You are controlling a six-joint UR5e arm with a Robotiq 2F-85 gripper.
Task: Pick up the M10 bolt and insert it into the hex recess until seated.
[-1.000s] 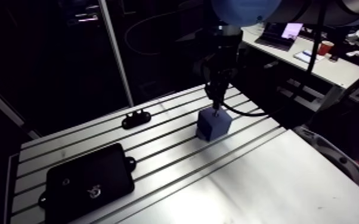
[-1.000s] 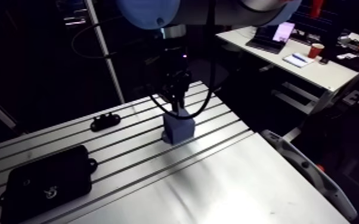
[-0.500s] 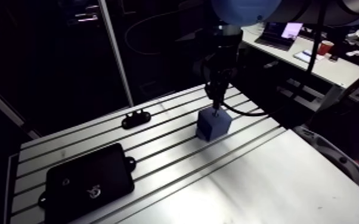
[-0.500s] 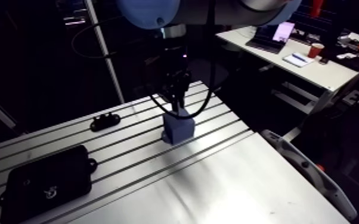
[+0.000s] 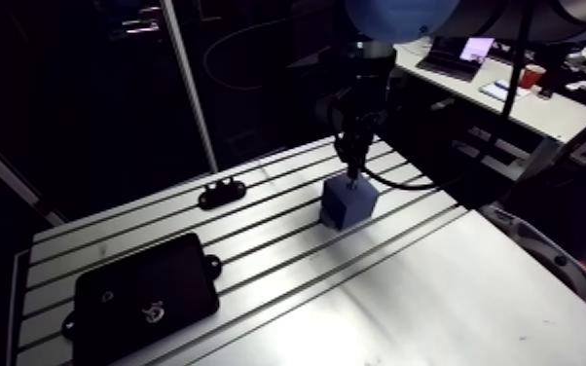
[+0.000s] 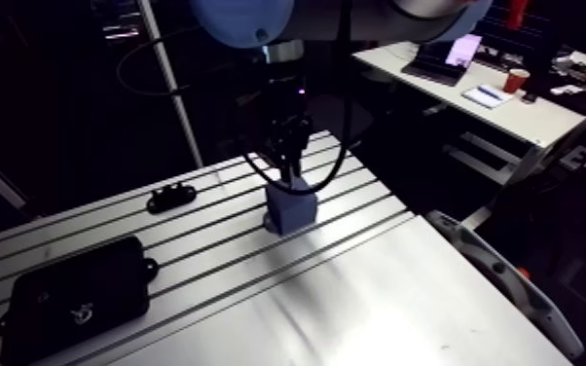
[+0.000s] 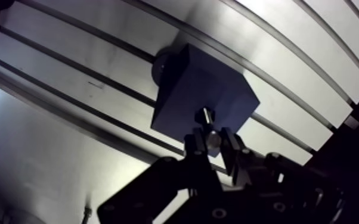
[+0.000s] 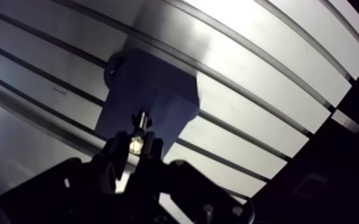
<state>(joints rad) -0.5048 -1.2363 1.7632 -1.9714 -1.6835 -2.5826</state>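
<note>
A blue block (image 7: 203, 92) stands on the slotted table (image 5: 433, 292), directly under my gripper (image 7: 213, 140). The gripper comes straight down from above and is shut on the M10 bolt (image 7: 206, 114), whose shiny head sits between the fingers. The bolt's shank points down and its shiny tip is at the dark hex recess in the block's top face. The hex recess is partly hidden under the bolt. In the arm view the gripper (image 5: 353, 173) hangs just over the blue block (image 5: 347, 201).
A flat black tray (image 5: 141, 297) with a small metal part (image 5: 151, 311) in it lies at the table's near left. A small black fixture (image 5: 222, 195) sits behind it. The table's right edge runs some way to the right of the block.
</note>
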